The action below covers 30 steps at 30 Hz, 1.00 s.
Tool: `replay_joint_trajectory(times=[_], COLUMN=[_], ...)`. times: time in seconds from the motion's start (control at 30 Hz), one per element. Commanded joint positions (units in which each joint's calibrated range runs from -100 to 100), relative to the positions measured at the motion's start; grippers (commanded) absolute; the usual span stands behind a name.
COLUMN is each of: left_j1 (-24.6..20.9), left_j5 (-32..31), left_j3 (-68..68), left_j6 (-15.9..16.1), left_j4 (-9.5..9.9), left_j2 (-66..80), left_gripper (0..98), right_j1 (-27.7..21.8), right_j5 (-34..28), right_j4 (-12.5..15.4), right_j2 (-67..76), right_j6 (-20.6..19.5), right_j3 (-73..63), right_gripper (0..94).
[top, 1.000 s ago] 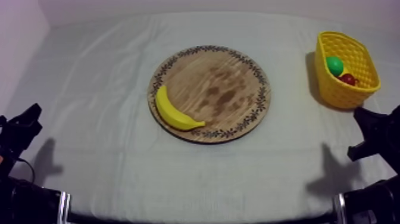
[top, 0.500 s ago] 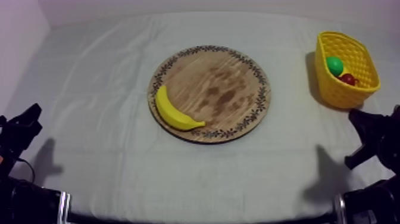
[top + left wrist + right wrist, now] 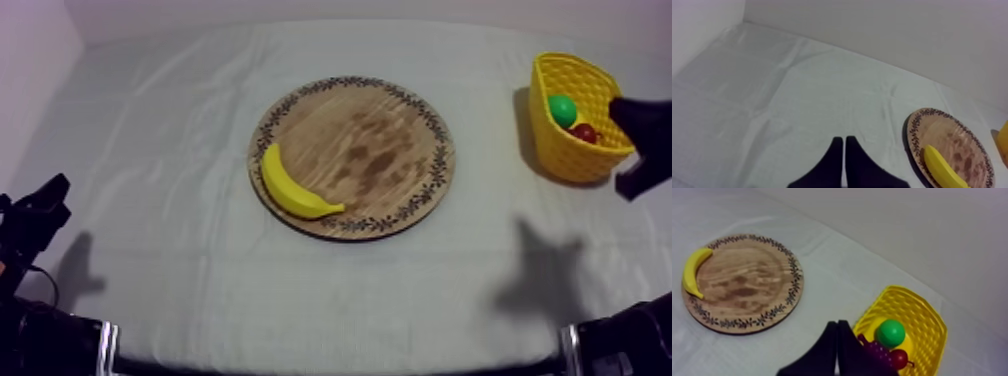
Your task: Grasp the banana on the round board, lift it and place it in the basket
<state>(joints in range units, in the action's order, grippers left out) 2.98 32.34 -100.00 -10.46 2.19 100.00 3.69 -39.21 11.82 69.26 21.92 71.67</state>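
The yellow banana (image 3: 295, 186) lies on the left part of the round wooden board (image 3: 370, 135) in the middle of the table. At the far right stands the yellow basket (image 3: 556, 150). My right gripper (image 3: 620, 106) hangs at the basket's right rim, well off the cloth. In the right wrist view its fingers (image 3: 837, 324) lie together as a narrow wedge, shut on nothing, near the basket (image 3: 922, 313), with the banana (image 3: 691, 270) far off on the board (image 3: 747, 288). My left gripper (image 3: 52, 192) rests low at the left, shut (image 3: 844, 141) and empty.
The basket holds a green fruit (image 3: 890, 333), a bunch of grapes (image 3: 874, 350) and a small red fruit (image 3: 899, 359). Bare cloth lies between the board and the basket. A pale wall runs along the table's far edge.
My right gripper has risen and moved away from the table's front along the right edge, up to the basket's side. Its shadow followed. The banana and my left arm have stayed put.
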Motion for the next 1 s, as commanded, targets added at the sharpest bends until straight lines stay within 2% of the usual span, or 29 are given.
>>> replay_joint_trajectory(times=[0.0,0.1,0.37,0.6,0.97], left_j1=[0.0,0.0,0.0,0.0,0.0], left_j5=[0.0,0.0,0.0,0.0,0.0], left_j3=[0.0,0.0,0.0,0.0,0.0], left_j6=[0.0,0.0,0.0,0.0,0.0], left_j4=[-0.02,-0.02,-0.02,-0.02,-0.02], left_j2=[0.0,0.0,0.0,0.0,0.0], left_gripper=[0.1,0.1,0.1,0.1,0.1], right_j1=[0.8,2.6,11.1,18.6,26.5], right_j5=[-1.9,-5.6,-16.3,-22.9,-26.8], right_j4=[0.1,-0.1,-3.6,-5.2,-7.0], right_j2=[-8.9,-16.0,-29.9,-37.6,-48.4], right_j6=[-1.0,-3.3,-10.1,-11.9,-15.5], right_j3=[-10.9,-19.4,-35.3,-38.4,-40.1], right_gripper=[0.2,0.2,0.2,0.2,0.2])
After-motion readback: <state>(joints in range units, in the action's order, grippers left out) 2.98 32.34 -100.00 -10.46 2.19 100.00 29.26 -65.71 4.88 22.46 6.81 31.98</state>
